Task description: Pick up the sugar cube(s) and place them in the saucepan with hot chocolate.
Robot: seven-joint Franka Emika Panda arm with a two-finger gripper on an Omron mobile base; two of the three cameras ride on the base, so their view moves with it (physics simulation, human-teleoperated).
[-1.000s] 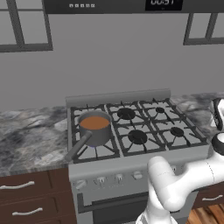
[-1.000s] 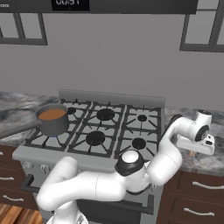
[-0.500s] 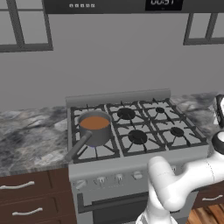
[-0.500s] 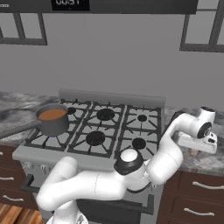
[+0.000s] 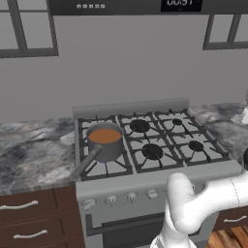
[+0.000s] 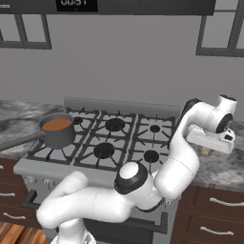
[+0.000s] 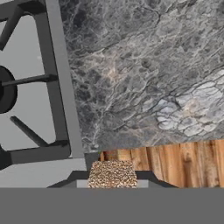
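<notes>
The saucepan with hot chocolate [image 5: 104, 141] stands on the stove's front left burner, its dark handle pointing toward the front left; it also appears in the right base view as the saucepan [image 6: 57, 130]. My gripper [image 6: 206, 149] hangs over the marble counter just right of the stove, well away from the pan. A speckled light-brown sugar cube [image 7: 113, 173] sits between the two dark finger tips of the gripper [image 7: 113, 178], which is shut on it. Under the hand, the sugar cube [image 6: 206, 151] is a small tan speck.
The gas stove [image 5: 154, 151] has dark grates [image 7: 56, 83] and several burners. Grey marble counter [image 7: 144, 70] lies on both sides of it. Wooden drawers [image 6: 212, 205] sit below the counter, with wood floor [image 7: 183, 162] beyond the edge. A wall rises behind the stove.
The hand has risen from the counter at the right of the stove with the cube, and is now barely in view at the right edge of the left base view. The saucepan has not moved.
</notes>
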